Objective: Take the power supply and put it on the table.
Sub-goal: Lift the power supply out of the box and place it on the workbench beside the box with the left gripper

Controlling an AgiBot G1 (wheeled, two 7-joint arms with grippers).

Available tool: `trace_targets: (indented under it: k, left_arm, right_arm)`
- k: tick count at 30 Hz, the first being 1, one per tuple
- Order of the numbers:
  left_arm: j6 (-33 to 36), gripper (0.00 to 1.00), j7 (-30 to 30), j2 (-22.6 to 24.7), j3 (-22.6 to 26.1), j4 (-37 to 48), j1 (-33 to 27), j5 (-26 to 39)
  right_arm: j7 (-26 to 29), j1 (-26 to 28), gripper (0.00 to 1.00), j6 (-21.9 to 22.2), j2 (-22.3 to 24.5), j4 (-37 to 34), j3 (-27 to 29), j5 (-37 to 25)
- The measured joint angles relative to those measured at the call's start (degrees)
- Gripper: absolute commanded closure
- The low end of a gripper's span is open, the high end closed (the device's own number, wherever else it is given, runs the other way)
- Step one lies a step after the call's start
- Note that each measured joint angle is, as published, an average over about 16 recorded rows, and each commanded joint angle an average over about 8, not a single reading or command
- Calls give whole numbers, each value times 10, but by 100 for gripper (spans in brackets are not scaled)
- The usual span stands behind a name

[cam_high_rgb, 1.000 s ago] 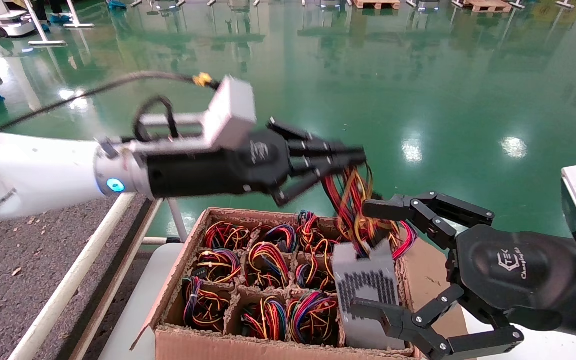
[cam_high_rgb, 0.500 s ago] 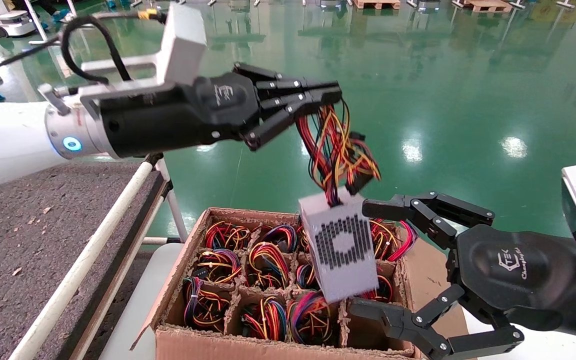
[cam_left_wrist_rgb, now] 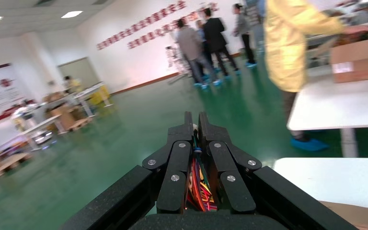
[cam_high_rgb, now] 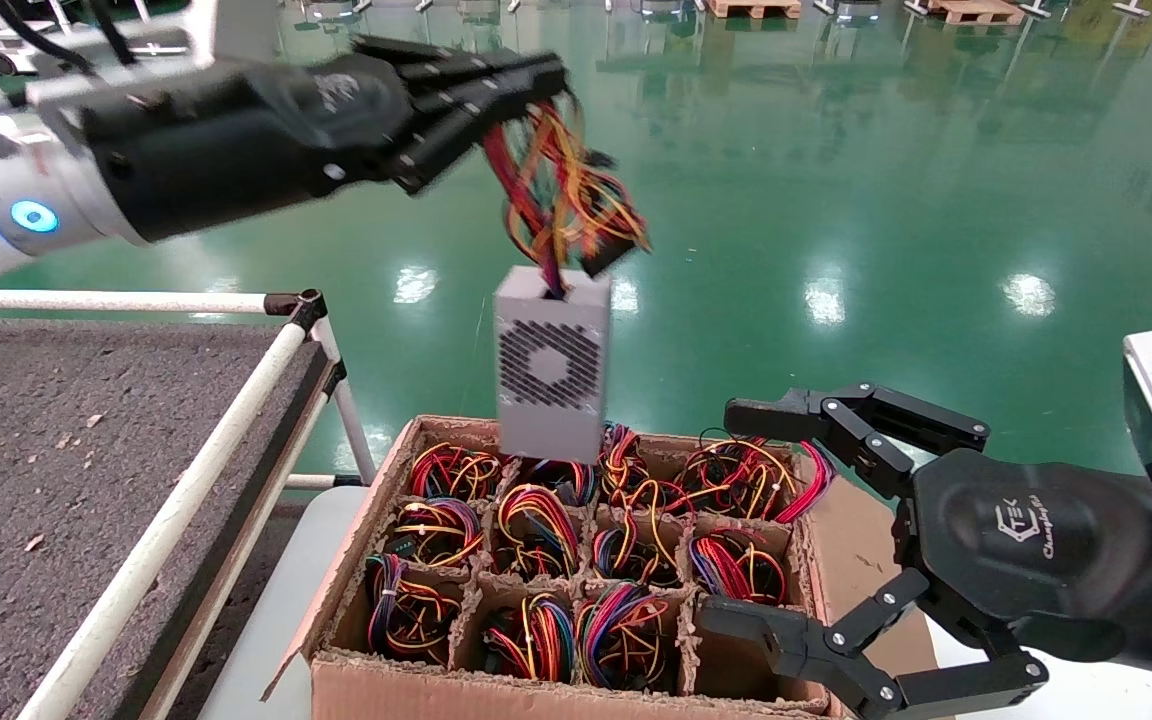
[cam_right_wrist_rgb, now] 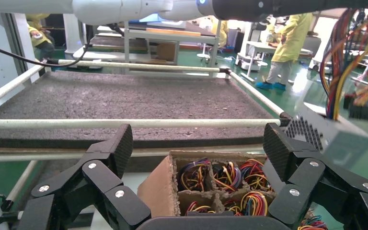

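Left gripper: jaws clenched on the wires of the power supply, which hangs in the air above the box. Right gripper: jaws released wide, holding nothing, beside the box. Box compartments contain coiled wire bundles. Tabletop lies to the left.

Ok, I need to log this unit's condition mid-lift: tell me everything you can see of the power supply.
The power supply is a small silver-grey metal box with a round perforated fan grille facing the head camera. A bundle of red, yellow, orange and black wires rises from its top, with a black connector dangling beside it. It hangs upright, slightly tilted, in mid-air above the back of the cardboard box, touching nothing but its own wires. The left gripper is shut on those wires.
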Motion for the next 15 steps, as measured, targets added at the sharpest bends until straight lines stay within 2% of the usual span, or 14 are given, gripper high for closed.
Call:
trace_targets:
  k: [8,15]
  left_arm:
    - [-35,100,13,-32,3,43,-28,8]
    - [-104,100,24,-61,9,81,-44,16]
  right_arm:
    - [0,0,0,0,0,0,0,0]
    - [0,0,0,0,0,0,0,0]
